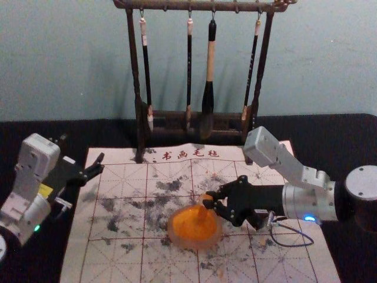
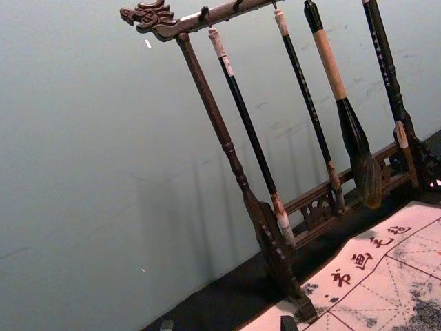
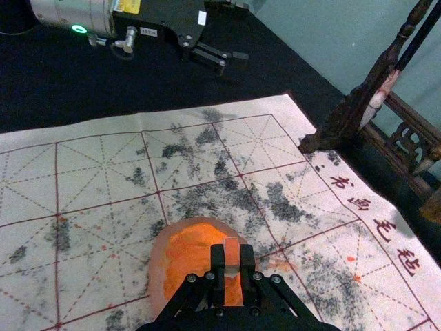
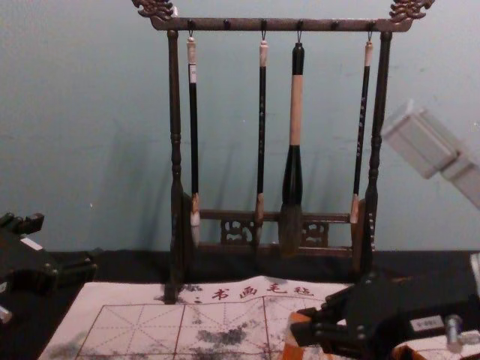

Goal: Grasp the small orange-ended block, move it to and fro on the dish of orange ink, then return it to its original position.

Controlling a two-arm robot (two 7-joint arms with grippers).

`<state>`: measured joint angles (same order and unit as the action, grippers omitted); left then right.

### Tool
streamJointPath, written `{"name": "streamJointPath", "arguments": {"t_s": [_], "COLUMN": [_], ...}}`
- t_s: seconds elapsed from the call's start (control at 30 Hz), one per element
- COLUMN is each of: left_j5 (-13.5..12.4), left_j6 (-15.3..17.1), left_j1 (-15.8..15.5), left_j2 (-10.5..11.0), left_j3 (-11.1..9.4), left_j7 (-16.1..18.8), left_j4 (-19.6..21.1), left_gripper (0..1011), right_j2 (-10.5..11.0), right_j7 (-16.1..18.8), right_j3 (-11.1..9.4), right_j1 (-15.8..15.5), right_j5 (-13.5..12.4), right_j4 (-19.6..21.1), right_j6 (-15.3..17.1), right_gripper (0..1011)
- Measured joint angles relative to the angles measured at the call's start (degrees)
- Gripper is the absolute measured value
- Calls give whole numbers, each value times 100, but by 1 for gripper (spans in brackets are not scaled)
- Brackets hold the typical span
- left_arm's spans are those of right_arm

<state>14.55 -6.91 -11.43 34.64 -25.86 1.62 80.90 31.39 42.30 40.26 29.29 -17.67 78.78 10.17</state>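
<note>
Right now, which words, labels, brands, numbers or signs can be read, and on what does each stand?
"书画毛毡": in dark red on the mat.
Brushes: characters down some handles, too small to read.
White label on the left gripper: too blurred.
White label on the right gripper: too blurred.
Yellow label on the left arm: unreadable.

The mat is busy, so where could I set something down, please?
The mat is free between its left edge and the dish, but crowded around the right gripper, which holds the block, and by the rack.
</note>
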Motion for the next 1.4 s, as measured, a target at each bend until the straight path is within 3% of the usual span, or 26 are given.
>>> {"name": "streamJointPath", "arguments": {"t_s": [0.3, 0.7, 1.4], "left_j5": [0, 0, 0], "left_j6": [0, 0, 0], "left_j1": [0, 0, 0], "left_j2": [0, 0, 0], "left_j3": [0, 0, 0], "left_j7": [0, 0, 0], "left_j4": [0, 0, 0], "left_gripper": [1001, 1001, 1001], "right_j2": [197, 279, -42], "right_j7": [36, 110, 11], "right_j3": [-60, 10, 151], "right_j1": [-239, -376, -81], "right_j5": [-149, -239, -89], "right_j4": [336, 525, 55], "right_j6": [13, 19, 9], "right_gripper": [101, 101, 101]}}
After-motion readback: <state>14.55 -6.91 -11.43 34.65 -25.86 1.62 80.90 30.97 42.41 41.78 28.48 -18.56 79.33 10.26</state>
